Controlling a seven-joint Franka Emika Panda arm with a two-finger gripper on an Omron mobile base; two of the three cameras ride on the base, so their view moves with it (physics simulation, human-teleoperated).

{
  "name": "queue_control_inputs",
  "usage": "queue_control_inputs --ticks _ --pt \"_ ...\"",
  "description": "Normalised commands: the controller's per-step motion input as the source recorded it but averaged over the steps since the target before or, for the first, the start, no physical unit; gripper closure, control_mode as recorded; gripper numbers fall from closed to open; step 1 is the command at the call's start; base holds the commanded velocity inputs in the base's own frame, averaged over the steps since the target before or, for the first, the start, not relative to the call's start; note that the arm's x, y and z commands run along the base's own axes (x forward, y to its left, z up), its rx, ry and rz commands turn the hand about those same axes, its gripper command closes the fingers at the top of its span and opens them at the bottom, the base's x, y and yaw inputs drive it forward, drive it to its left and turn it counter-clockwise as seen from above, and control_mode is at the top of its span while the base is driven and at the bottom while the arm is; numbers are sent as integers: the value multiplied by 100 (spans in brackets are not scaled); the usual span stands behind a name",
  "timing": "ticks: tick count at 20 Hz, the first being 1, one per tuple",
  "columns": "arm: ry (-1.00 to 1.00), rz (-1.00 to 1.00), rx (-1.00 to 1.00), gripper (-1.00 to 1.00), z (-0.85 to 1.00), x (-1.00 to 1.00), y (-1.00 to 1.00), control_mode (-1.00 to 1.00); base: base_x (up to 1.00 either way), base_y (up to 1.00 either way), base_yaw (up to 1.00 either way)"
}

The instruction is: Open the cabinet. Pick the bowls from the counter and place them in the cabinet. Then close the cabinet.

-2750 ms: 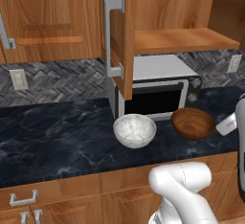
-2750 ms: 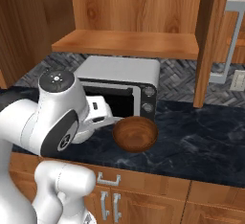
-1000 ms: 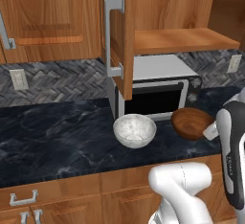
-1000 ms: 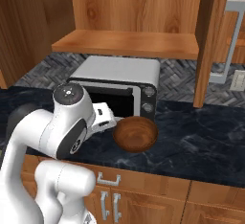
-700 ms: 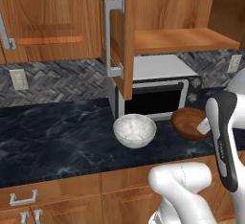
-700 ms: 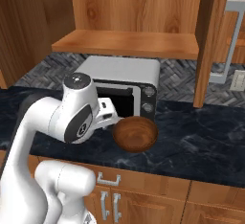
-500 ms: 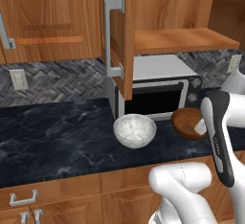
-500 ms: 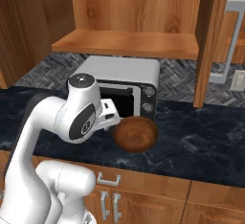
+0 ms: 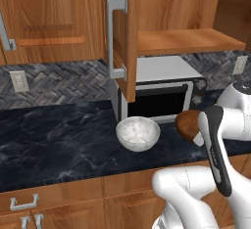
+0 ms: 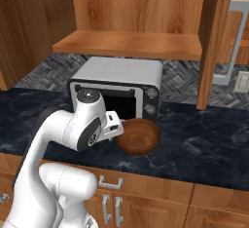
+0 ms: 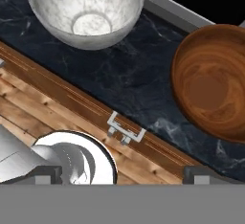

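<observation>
The cabinet stands open, its left door [image 9: 125,37] and right door [image 10: 214,42] swung out and its wooden shelf [image 10: 126,44] bare. On the black counter [image 9: 59,140] in front of the toaster oven sit two bowls. One is whitish-grey and speckled [image 9: 138,132] [image 11: 86,10], the other dark brown wood [image 10: 138,136] [image 11: 213,82]. My gripper [image 11: 127,173] is open with nothing between its tips. It hovers above the counter's front edge, looking down between the two bowls. My hand [image 10: 113,123] is close to the brown bowl's left rim, and my forearm [image 9: 215,154] partly hides that bowl.
A silver toaster oven [image 9: 157,88] [image 10: 116,85] stands at the back under the open cabinet. A shut single-handled wall cabinet [image 9: 44,22] is to the left. Drawers with small silver handles [image 11: 126,131] run below the counter. A wall outlet [image 9: 19,80] sits on the backsplash.
My arm has swung in from the right, so the forearm now crosses in front of the brown bowl and the hand is nearer to it. Both bowls stay put; the gripper stays open.
</observation>
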Motion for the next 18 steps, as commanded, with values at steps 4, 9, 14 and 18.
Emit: queue_control_inputs --ticks 4,9,14,18 --pt "0 0 0 -100 -18 21 0 -100 0 0 0" --pt "0 0 0 -100 -6 23 0 -100 0 0 0" --pt "-3 0 0 -100 0 15 -1 -100 0 0 0" --pt "-1 0 0 -100 -2 7 -10 -100 0 0 0"
